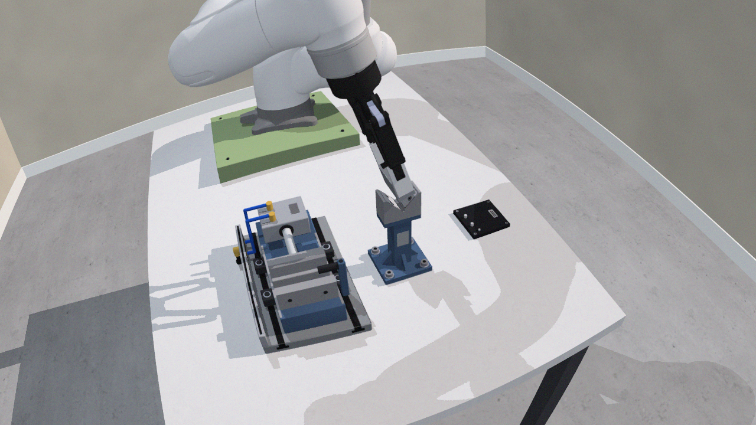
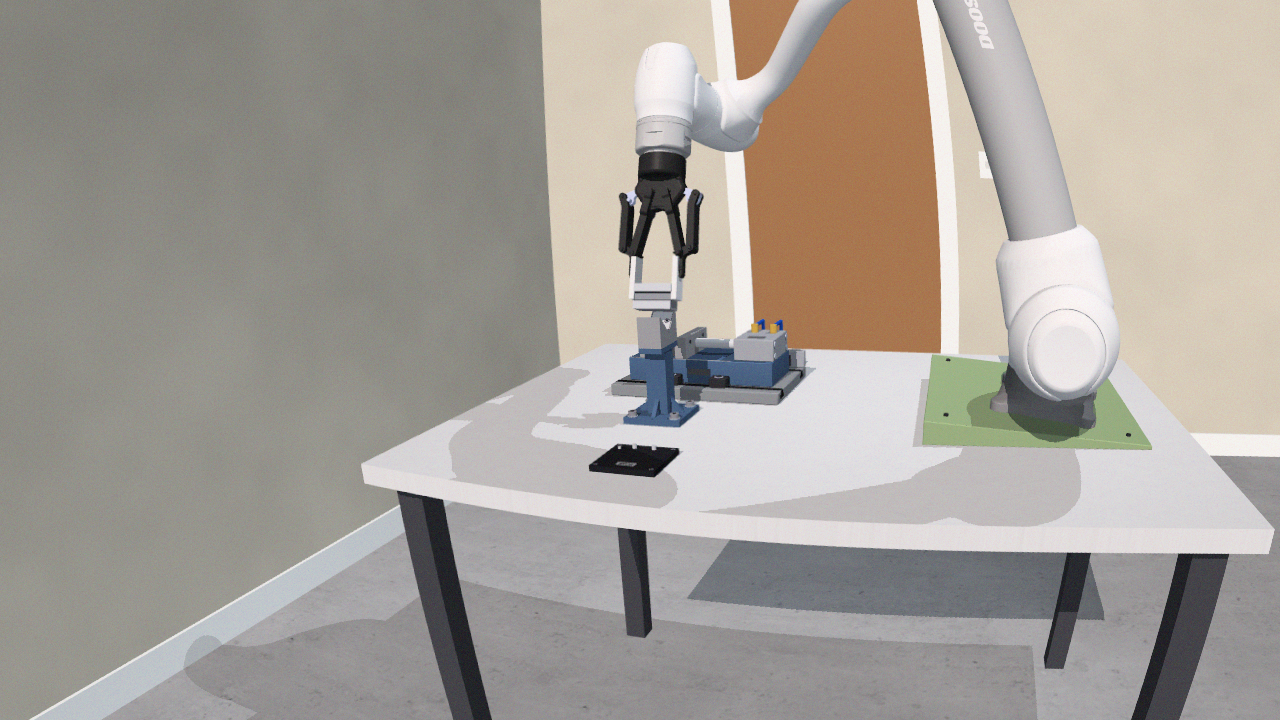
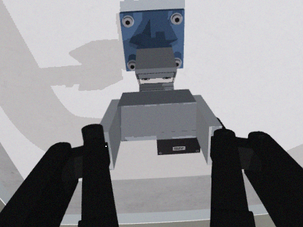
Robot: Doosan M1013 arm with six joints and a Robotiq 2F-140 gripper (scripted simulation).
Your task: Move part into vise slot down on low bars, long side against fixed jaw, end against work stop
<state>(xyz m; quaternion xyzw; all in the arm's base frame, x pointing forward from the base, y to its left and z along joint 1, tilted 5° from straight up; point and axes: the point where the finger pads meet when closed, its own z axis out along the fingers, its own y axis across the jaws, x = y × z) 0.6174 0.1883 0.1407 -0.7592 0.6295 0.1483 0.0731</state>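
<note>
My gripper [image 1: 403, 194] [image 2: 653, 295] [image 3: 156, 111] is shut on the part [image 1: 410, 192] [image 2: 652, 291] [image 3: 158, 118], a grey block, with a finger on each end. It holds the part tilted, right at the top of the V-block [image 1: 392, 210] [image 2: 656, 336] [image 3: 155, 60]; I cannot tell whether they touch. In the wrist view a plain side of the part faces the camera. The vise [image 1: 309, 311] [image 2: 738, 365] stands open to the left of the V-block, with its work stop [image 1: 327, 269] pointing in between the jaws. The black infeed plate [image 1: 481, 218] [image 2: 633, 460] [image 3: 178, 145] holds nothing.
The V-block sits on a blue stand [image 1: 400, 258] [image 2: 660, 394] [image 3: 151, 29] bolted to the white table [image 1: 475, 317] [image 2: 805, 483]. The arm's base stands on a green plate [image 1: 274, 145] [image 2: 1029, 420] at the back.
</note>
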